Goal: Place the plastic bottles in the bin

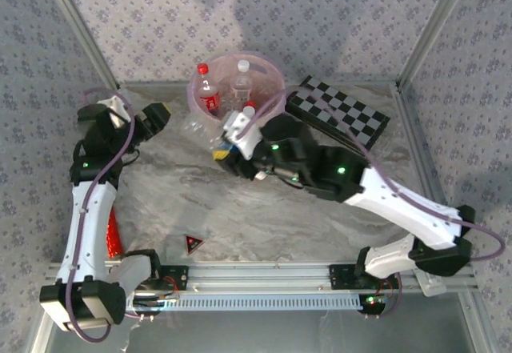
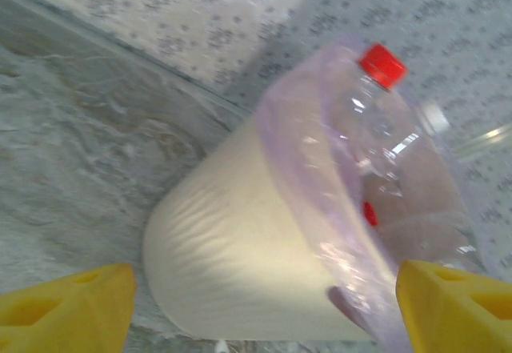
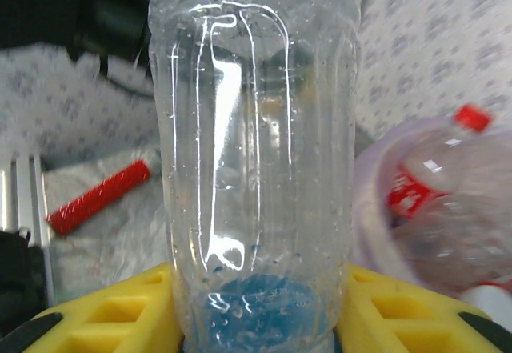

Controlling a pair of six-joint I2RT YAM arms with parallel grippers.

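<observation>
The bin (image 1: 274, 74) is a cream bucket with a pinkish bag over its rim, at the back middle of the table. Plastic bottles stand in it: one red-capped with a red label (image 1: 209, 90) and one white-capped (image 1: 242, 79). My right gripper (image 1: 224, 146) is at the bin's near-left side, shut on a clear bottle (image 3: 254, 129) with blue at its gripped end. My left gripper (image 1: 157, 118) stands open to the left of the bin, nothing between its yellow fingers (image 2: 68, 305). In the left wrist view the bin (image 2: 232, 249) is close ahead, with a red-capped bottle (image 2: 382, 66) in it.
A red stick (image 1: 112, 237) lies on the table by the left arm, also seen as a red strip (image 3: 100, 195) in the right wrist view. A black-and-white checkerboard (image 1: 340, 113) lies right of the bin. A small dark triangle (image 1: 192, 244) sits near the front rail.
</observation>
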